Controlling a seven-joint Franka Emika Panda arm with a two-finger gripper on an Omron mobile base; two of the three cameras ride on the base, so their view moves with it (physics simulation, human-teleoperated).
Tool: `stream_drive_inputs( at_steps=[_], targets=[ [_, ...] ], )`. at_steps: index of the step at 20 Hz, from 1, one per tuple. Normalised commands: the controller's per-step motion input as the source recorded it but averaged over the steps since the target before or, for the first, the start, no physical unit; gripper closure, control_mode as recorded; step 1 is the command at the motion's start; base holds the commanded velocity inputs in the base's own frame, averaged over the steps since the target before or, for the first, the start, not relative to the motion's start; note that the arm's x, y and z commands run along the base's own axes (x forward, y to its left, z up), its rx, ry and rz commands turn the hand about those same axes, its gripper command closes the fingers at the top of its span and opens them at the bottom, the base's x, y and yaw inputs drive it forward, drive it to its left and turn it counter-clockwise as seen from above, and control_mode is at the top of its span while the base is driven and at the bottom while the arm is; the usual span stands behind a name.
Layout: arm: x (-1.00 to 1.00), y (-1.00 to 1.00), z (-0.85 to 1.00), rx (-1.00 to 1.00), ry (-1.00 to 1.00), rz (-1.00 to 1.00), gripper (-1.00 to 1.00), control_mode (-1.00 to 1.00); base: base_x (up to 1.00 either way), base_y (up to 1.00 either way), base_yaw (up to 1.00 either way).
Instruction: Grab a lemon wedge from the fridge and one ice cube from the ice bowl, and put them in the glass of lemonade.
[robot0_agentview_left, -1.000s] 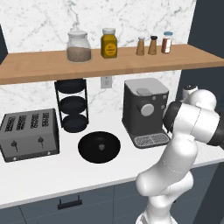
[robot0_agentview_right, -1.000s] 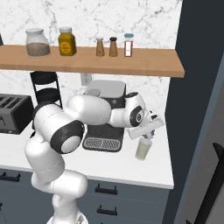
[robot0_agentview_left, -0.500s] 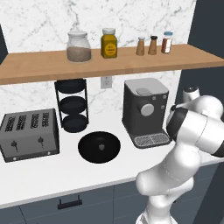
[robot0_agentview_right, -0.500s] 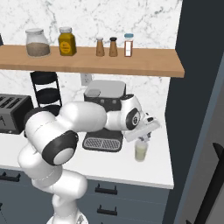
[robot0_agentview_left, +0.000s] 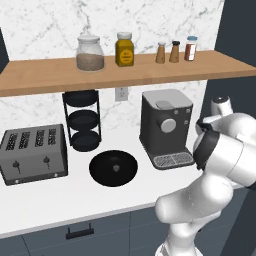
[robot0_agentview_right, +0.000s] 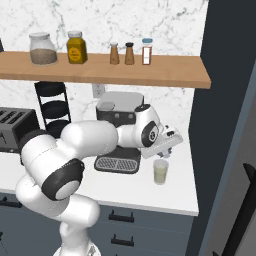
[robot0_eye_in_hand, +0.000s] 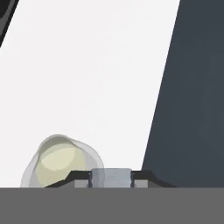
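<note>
The glass of lemonade (robot0_agentview_right: 160, 171) stands on the white counter (robot0_agentview_right: 150, 192) by the coffee machine, close to the dark grey fridge (robot0_agentview_right: 225, 125). My gripper (robot0_agentview_right: 168, 148) hangs just above the glass and slightly to its right. In the hand view the gripper (robot0_eye_in_hand: 110, 179) is shut on a pale translucent ice cube (robot0_eye_in_hand: 110, 175), with the glass of lemonade (robot0_eye_in_hand: 59, 161) below and to the left of it. The fridge (robot0_eye_in_hand: 192, 87) side rises at the right. The lemon wedge and the ice bowl are out of view.
A dark coffee machine (robot0_agentview_left: 165, 127) stands left of the glass, with a black round plate (robot0_agentview_left: 113, 167), a black tiered stand (robot0_agentview_left: 82, 120) and a toaster (robot0_agentview_left: 32, 152) further left. A wooden shelf (robot0_agentview_left: 125, 72) with jars and shakers runs overhead.
The arm's elbow has swung and dropped while the hand stayed close over the glass, edging slightly. The gripper has stayed shut on the ice cube.
</note>
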Motion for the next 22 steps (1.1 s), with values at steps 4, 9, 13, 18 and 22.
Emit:
stream_drive_inputs(
  at_steps=[4,9,13,18,22],
  targets=[
    [0.0,0.12,-0.11,0.0,0.02,0.0,1.0,-1.0,0.0,0.0,0.0],
    [0.09,0.02,-0.53,0.0,0.05,0.0,1.0,-1.0,0.0,0.0,0.0],
    [0.0,0.0,-0.32,0.0,0.02,0.0,1.0,-1.0,0.0,0.0,0.0],
    [0.01,0.0,-0.15,0.0,0.0,0.0,1.0,-1.0,0.0,0.0,0.0],
    [-0.13,0.0,0.0,0.0,0.0,0.0,1.0,-1.0,0.0,0.0,0.0]
  ],
)
